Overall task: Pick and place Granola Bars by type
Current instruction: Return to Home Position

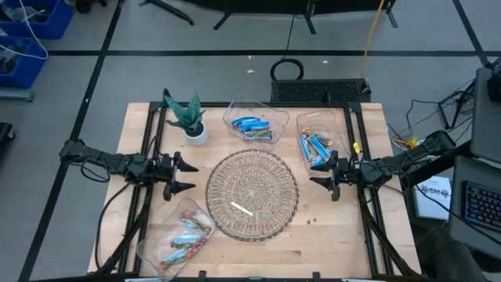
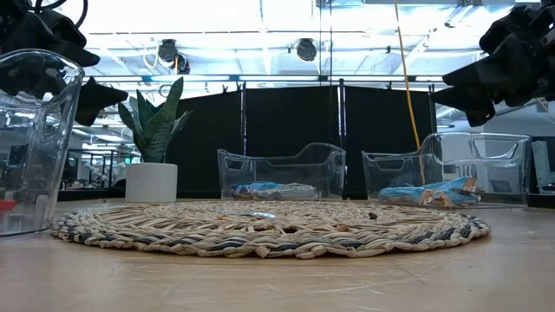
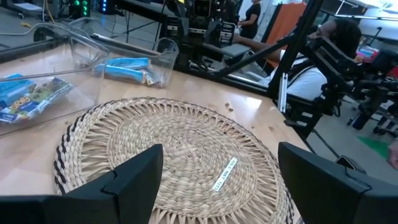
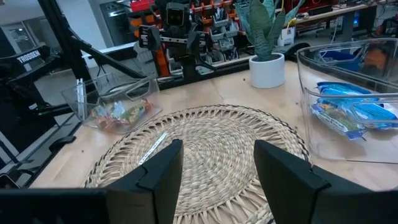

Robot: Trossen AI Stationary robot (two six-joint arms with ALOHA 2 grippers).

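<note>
The granola bars lie in three clear bins around a round woven mat (image 1: 250, 194). Bright blue bars (image 1: 252, 124) fill the far middle bin, blue and silvery ones (image 1: 316, 147) the right bin, and blue-and-white and red-and-green ones (image 1: 185, 237) the near left bin. A thin white stick (image 1: 241, 207) lies on the mat. My left gripper (image 1: 184, 174) hovers open at the mat's left edge, pointing right (image 3: 217, 155). My right gripper (image 1: 322, 174) hovers open at the mat's right edge, pointing left (image 4: 217, 155). Neither holds anything.
A potted plant (image 1: 189, 119) in a white pot stands at the far left of the table, beside the far middle bin (image 1: 235, 113). The near left bin (image 2: 30, 139) rises tall close to the low camera. Bare wood shows near the table's near right corner.
</note>
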